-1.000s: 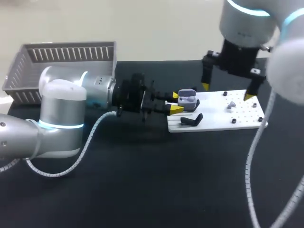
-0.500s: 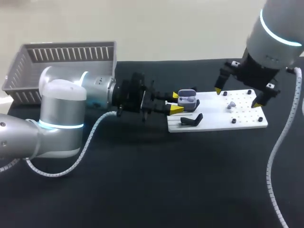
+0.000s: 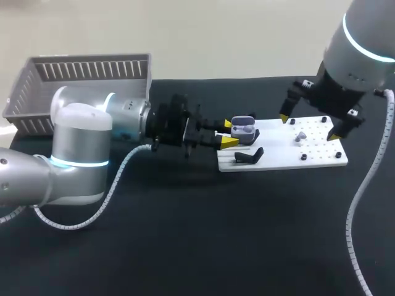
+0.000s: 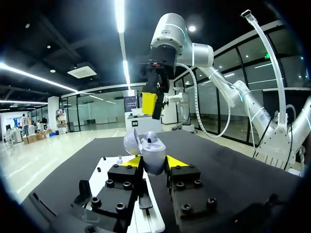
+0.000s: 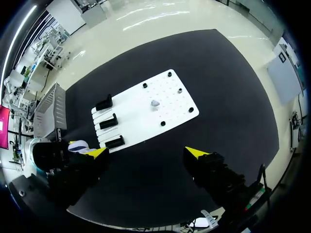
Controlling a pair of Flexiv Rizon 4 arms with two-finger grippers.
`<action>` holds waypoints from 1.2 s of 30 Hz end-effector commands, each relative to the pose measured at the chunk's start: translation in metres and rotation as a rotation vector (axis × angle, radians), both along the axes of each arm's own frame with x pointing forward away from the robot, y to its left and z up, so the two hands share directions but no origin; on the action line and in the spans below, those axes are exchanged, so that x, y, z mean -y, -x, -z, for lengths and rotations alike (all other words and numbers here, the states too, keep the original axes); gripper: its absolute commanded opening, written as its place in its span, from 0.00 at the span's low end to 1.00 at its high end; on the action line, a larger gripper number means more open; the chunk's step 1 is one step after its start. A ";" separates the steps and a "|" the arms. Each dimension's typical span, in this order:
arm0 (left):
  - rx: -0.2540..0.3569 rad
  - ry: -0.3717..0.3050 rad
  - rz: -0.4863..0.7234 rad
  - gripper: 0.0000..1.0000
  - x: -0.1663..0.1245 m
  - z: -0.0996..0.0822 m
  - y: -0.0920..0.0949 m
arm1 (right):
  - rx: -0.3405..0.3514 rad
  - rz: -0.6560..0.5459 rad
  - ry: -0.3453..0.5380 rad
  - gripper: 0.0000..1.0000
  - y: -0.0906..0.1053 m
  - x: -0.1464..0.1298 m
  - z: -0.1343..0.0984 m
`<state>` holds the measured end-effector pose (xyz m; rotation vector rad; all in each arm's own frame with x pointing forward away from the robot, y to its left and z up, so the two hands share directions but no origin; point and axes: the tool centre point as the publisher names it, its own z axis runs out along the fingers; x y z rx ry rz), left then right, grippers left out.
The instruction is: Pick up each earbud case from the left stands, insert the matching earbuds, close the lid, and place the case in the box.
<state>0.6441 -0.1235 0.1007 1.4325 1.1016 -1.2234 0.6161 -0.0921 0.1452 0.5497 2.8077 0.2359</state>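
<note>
pinching the open earbud case (image 4: 151,153), left gripper (image 4: 151,162) sits at the white board's (image 3: 321,157) edge; right gripper (image 3: 309,126) hangs spread wide above it.

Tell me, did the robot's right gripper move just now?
Yes. Against the white board, the right gripper has slid toward the board's right end and come a little lower over it.

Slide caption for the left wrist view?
Left gripper clamps the open earbud case at the white board, right gripper hovering beyond.
</note>
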 end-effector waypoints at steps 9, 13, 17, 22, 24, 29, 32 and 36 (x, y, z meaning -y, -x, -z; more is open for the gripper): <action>0.003 0.003 -0.005 0.00 0.000 0.001 0.001 | -0.019 -0.096 0.007 1.00 -0.036 0.017 0.044; 0.003 0.003 -0.005 0.00 0.000 0.001 0.001 | 0.017 -0.063 0.047 1.00 -0.040 0.022 0.052; 0.003 0.003 -0.005 0.00 0.000 0.001 0.001 | 0.042 -0.053 0.094 1.00 -0.044 0.027 0.057; 0.003 0.003 -0.005 0.00 0.000 0.001 0.001 | 0.050 -0.054 0.118 1.00 -0.055 0.031 0.065; 0.003 0.003 -0.005 0.00 0.000 0.001 0.001 | 0.050 -0.057 0.117 1.00 -0.058 0.033 0.068; 0.003 0.003 -0.005 0.00 0.000 0.001 0.001 | 0.046 -0.073 0.094 0.92 -0.070 0.034 0.076; 0.003 0.003 -0.005 0.00 0.000 0.001 0.001 | 0.035 -0.085 0.075 0.67 -0.076 0.034 0.082; 0.003 0.003 -0.005 0.00 0.000 0.001 0.001 | 0.037 -0.085 0.046 0.65 -0.082 0.033 0.084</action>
